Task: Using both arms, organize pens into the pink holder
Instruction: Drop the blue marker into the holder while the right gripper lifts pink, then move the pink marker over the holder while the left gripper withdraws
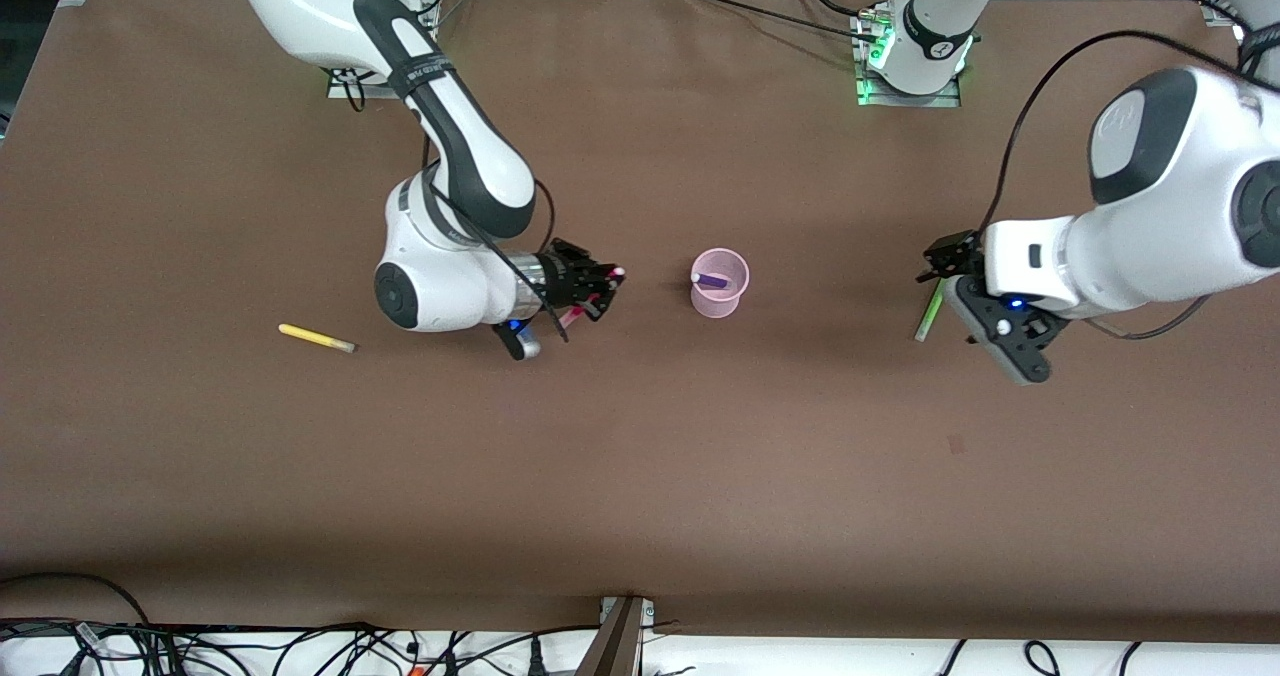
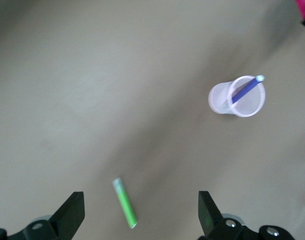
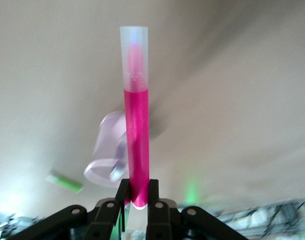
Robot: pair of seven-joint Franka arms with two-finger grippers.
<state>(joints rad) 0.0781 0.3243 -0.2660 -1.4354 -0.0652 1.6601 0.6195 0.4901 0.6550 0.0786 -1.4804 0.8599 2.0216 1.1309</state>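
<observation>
The pink holder (image 1: 719,283) stands mid-desk (image 1: 640,476) with one purple pen (image 1: 713,280) leaning inside. Four pens in all: a yellow pen (image 1: 316,338) lies toward the right arm's end, a green pen (image 1: 929,310) under the left tool (image 1: 948,268), whose fingers are spread wide and empty. The right tool (image 1: 600,291) is clamped on the magenta pen (image 3: 136,130), above the desk beside the holder.
</observation>
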